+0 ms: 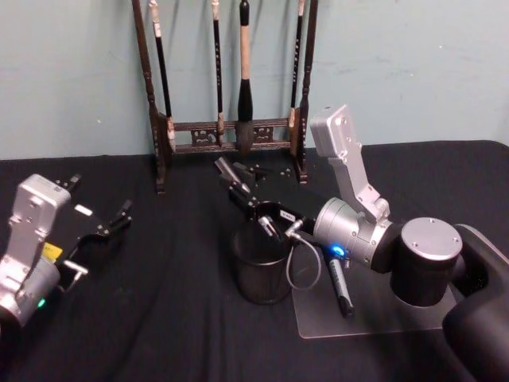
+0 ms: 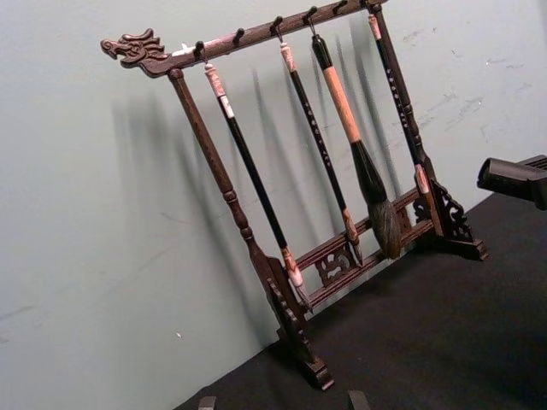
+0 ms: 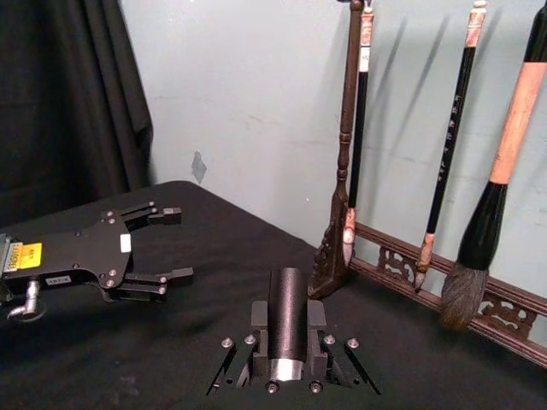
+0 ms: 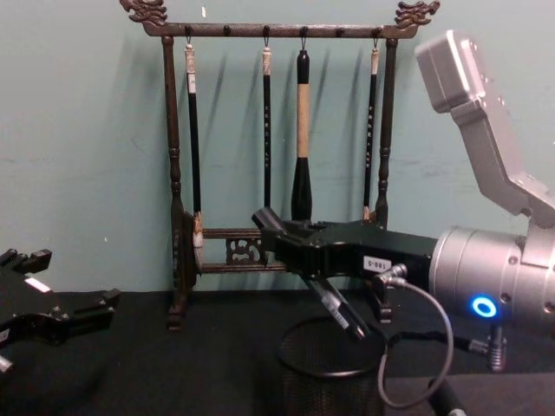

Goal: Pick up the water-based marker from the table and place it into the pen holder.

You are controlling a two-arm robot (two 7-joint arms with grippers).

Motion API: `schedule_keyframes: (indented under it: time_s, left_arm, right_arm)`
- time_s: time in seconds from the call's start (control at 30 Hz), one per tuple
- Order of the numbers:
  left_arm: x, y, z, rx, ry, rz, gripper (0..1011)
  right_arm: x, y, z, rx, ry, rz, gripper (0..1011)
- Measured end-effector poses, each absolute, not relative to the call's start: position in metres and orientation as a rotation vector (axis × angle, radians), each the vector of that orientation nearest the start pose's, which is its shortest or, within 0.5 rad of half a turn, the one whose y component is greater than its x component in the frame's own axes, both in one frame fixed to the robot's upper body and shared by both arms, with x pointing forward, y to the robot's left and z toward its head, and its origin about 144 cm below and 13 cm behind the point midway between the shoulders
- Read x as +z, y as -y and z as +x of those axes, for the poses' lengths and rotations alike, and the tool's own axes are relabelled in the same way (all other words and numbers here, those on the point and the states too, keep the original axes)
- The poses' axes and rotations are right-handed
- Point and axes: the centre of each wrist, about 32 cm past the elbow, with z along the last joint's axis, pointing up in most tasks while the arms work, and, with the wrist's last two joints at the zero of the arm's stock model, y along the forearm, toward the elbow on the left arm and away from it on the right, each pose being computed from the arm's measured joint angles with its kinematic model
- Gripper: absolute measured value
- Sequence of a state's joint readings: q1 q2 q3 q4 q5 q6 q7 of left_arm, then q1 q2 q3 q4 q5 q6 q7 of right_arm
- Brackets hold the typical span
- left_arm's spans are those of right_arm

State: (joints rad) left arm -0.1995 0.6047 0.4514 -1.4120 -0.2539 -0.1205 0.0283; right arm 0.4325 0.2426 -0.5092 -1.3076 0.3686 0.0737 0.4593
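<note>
Dark wooden brush rack (image 1: pixel 199 126) with four hanging brushes (image 1: pixel 245 103) against a teal wall (image 1: pixel 413 64)

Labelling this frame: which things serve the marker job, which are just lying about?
Job: black cylindrical marker in right gripper; round black wire-mesh pen holder.
Clutter: dark wooden brush rack; hanging brushes; clear flat plate; left gripper parked at left.

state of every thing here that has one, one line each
round black wire-mesh pen holder: upright on black cloth table
right hand: shut on black cylindrical marker
black cylindrical marker: tilted, lower end over the pen holder
left hand: open, at the table's left
second black marker: lying flat on clear sheet
four hanging brushes: hung on upright dark wooden rack
</note>
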Motion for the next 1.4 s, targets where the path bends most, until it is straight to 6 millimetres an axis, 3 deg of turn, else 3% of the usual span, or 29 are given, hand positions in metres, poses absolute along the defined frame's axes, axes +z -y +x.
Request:
schedule_keyframes:
  time_s: [0.8, 1.03, 1.1, 1.4]
  left_arm:
    - [1.1398, -0.3097, 0.4886, 1.248, 0.285, 0.304, 1001]
    - [1.1398, -0.3097, 0.4886, 1.248, 0.285, 0.304, 1001]
    - [1.1398, -0.3097, 0.4886, 1.248, 0.285, 0.304, 1001]
    - [1.1398, -0.3097, 0.4886, 1.248, 0.285, 0.304, 1001]
  right_arm:
    - [1.1862, 0.1702, 0.5513, -0.709, -0.011, -0.067, 264]
    - [1.1862, 0.1702, 0.5514, -0.708, -0.011, -0.067, 487]
    - [1.1862, 0.1702, 0.5514, -0.708, -0.011, -0.067, 615]
    - [1.1862, 0.1702, 0.5513, -0.708, -0.012, -0.067, 895]
